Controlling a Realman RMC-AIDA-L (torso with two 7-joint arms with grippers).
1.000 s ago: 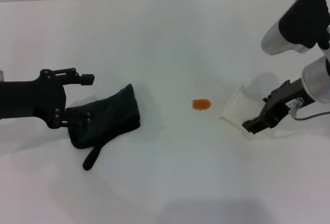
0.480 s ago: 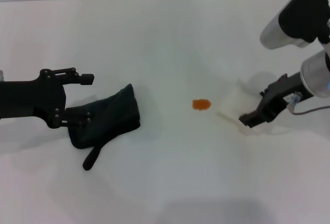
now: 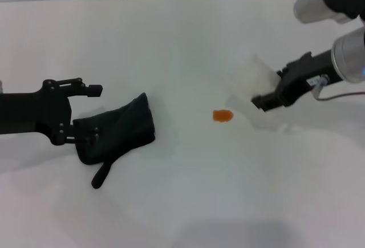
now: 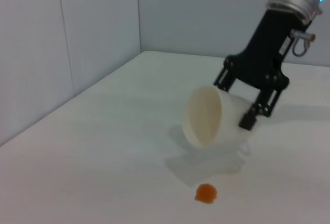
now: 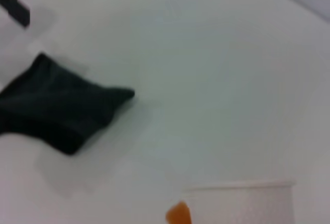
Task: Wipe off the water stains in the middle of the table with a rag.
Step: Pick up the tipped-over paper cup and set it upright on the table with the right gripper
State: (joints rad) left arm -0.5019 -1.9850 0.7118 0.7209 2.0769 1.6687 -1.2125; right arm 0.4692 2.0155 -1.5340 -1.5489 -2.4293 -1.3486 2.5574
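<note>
Near the left edge of the table, the left gripper hovers spread wide above the rag, ready to grab. Right gripper grips a tipped cup beside the water stains, mid-table.

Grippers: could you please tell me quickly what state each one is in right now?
Left gripper: open, one finger above the rag, nothing gripped.
Right gripper: closed on the cup, tilted above the table.
</note>
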